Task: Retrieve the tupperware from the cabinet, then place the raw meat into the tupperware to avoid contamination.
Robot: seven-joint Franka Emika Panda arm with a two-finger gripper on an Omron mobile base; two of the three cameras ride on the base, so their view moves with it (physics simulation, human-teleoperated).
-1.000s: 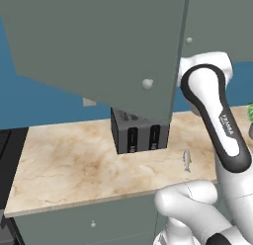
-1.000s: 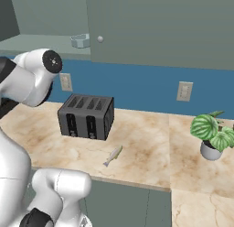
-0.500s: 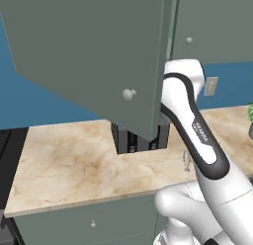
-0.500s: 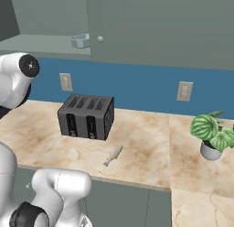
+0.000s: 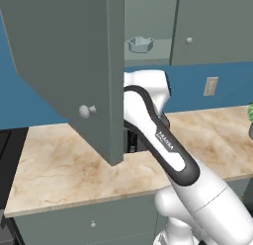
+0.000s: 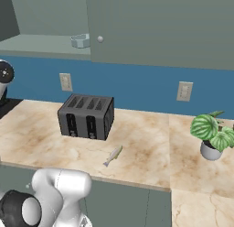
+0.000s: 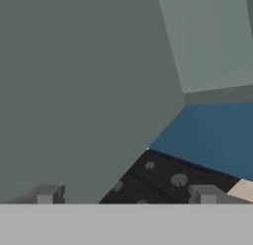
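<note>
The cabinet [image 5: 148, 21] hangs above the counter with its left door [image 5: 64, 56] swung wide open. The tupperware [image 5: 140, 44], pale and octagonal, sits on the cabinet's bottom shelf, and it is also the tupperware [image 6: 81, 40] at the upper left of the right base view. The raw meat [image 6: 113, 155], a slim silvery fish, lies on the counter in front of the toaster [image 6: 87, 116]. My gripper [image 7: 126, 195] is open with nothing between its fingertips [image 7: 47, 194], close against the inner face of the open door. In the left base view the door hides my hand.
The open door juts out over the counter [image 5: 59, 175] with its knob [image 5: 87, 110] facing me. A potted plant [image 6: 212, 134] stands at the right. A closed cabinet door [image 6: 160, 24] is right of the shelf. A black stovetop [image 7: 168, 177] lies below the hand.
The cabinet door has swung further open toward the left. My arm has swung left with it, leaving the right base view almost entirely. The jaws stayed open.
</note>
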